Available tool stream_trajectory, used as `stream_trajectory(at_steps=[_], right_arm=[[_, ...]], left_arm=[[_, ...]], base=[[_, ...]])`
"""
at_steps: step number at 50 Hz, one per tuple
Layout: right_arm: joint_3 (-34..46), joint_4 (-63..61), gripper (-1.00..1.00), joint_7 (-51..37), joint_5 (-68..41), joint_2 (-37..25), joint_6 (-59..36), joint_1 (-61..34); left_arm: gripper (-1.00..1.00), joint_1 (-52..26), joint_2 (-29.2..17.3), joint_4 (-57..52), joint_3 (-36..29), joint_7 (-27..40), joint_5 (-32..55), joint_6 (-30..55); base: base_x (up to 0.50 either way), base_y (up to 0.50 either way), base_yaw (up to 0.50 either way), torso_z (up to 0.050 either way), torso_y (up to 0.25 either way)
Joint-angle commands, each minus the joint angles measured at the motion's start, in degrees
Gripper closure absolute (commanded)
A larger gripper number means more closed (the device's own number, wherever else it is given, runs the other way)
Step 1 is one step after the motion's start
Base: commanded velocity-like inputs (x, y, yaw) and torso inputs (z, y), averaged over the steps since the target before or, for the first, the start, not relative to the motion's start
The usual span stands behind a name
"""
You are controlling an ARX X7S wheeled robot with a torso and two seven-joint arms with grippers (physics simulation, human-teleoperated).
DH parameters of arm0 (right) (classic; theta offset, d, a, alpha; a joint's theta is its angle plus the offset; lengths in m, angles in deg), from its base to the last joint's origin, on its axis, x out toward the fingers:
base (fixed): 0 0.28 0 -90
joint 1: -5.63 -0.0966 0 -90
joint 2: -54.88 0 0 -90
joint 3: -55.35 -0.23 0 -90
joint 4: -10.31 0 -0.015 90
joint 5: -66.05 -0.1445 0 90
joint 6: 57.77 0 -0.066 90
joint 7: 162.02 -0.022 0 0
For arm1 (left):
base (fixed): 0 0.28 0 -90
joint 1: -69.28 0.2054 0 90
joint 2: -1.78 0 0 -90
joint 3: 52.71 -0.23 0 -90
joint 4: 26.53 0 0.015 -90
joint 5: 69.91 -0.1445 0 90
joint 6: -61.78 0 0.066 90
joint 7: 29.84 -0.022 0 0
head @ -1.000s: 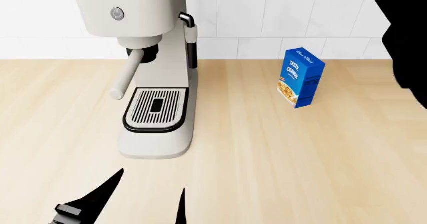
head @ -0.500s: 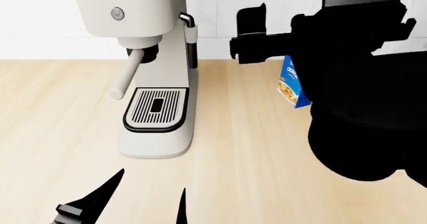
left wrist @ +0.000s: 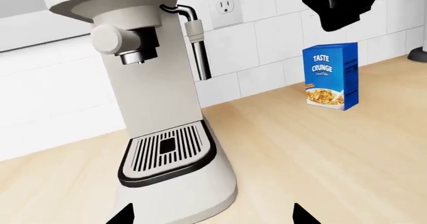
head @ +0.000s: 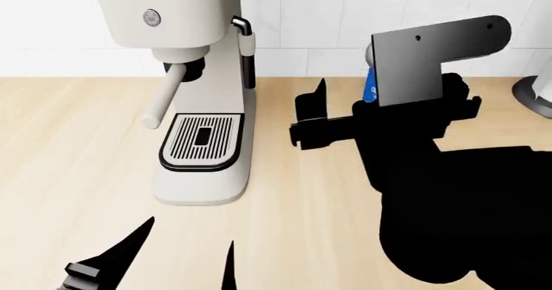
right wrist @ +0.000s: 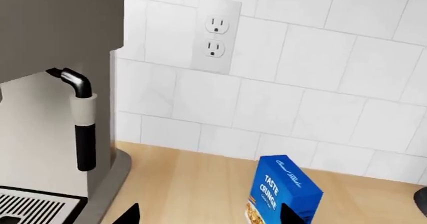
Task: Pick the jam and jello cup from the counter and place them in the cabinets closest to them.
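Neither the jam nor the jello cup shows in any view. My left gripper [head: 183, 256] hovers low over the wooden counter [head: 328, 206] in front of the coffee machine, open and empty; in the left wrist view its tips [left wrist: 213, 216] straddle the machine's base. My right gripper [head: 312, 114] hangs above the counter to the right of the machine, its black arm filling the head view's right side. The right wrist view shows this gripper [right wrist: 210, 215] open with nothing between its fingers, facing the tiled wall.
A tall white coffee machine [head: 203, 77] with a drip tray [left wrist: 167, 149] and steam wand [right wrist: 81, 119] stands at the back left. A blue cereal box [left wrist: 330, 77] stands near the wall, mostly hidden behind my right arm. A round appliance base [head: 536, 96] sits at the far right.
My right arm has swung in from the upper right edge, down and to the left, and now covers most of the blue box. The left gripper has barely moved.
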Motion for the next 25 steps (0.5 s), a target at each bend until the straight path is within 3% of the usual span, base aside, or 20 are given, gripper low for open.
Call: stream_trajectory(at_steps=[1,25], right_arm=[[0.9,-7.5,-1.00,-0.8,2.0,-3.3,1.9,4.8],[5.7,-24.1,-1.00,-2.7,14.0,-9.0,4.5,19.0]], left_arm=[[-1.00,-1.7,-2.0,0.0,-2.6,0.0,-1.1,-2.0],[-1.00,-5.2,-5.7,0.0,-5.0,0.0,-0.4,-4.9]], base=[[0.00,0.00,0.00,0.000,0.000],[0.00,0.00,0.00,0.000,0.000]])
